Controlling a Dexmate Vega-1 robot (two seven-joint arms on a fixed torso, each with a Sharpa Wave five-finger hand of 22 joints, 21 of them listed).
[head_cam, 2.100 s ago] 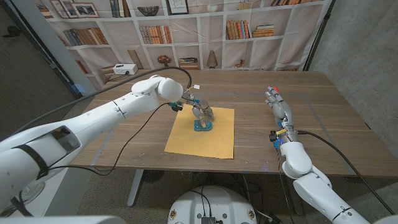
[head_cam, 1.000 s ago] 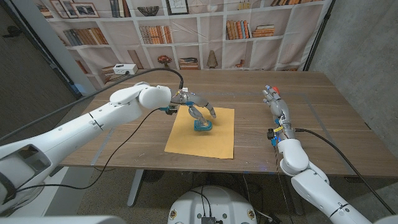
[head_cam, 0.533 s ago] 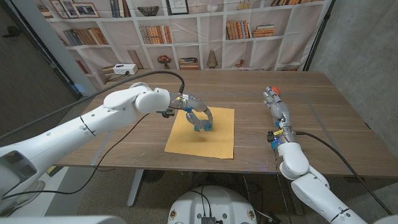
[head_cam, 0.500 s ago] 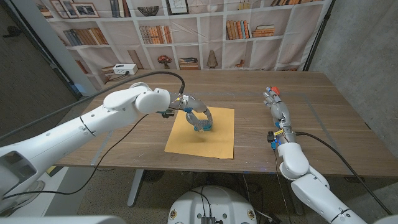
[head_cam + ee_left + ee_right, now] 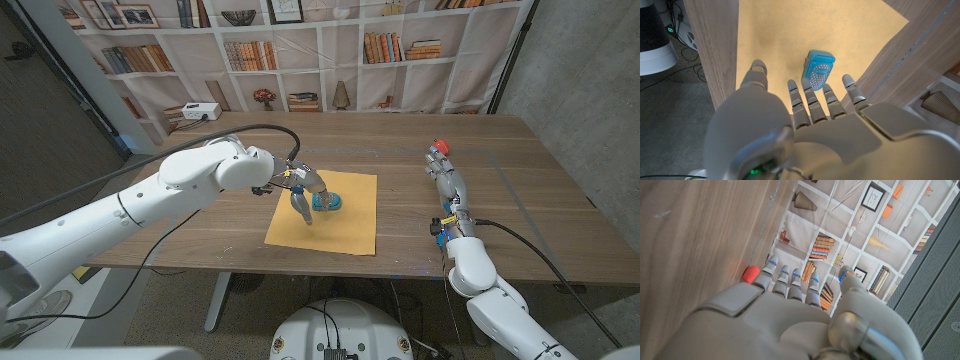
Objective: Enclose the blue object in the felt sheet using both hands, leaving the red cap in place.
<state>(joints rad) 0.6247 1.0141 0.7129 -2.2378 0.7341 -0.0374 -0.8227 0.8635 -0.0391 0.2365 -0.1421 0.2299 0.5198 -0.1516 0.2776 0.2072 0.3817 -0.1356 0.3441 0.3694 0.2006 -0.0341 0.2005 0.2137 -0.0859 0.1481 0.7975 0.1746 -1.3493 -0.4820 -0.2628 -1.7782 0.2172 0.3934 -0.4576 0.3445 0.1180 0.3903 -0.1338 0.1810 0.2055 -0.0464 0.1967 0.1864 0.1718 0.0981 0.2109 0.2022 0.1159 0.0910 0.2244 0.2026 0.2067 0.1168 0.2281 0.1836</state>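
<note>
A wooden table (image 5: pixel 400 150) is seen. A yellow felt sheet (image 5: pixel 345 230) is laid flat near its centre. A red cap (image 5: pixel 438 147) is set at three o'clock, well apart.

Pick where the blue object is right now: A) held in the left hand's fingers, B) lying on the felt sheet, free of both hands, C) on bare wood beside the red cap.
B: the blue object lies on the yellow felt sheet, beyond the left hand's spread fingers.
</note>
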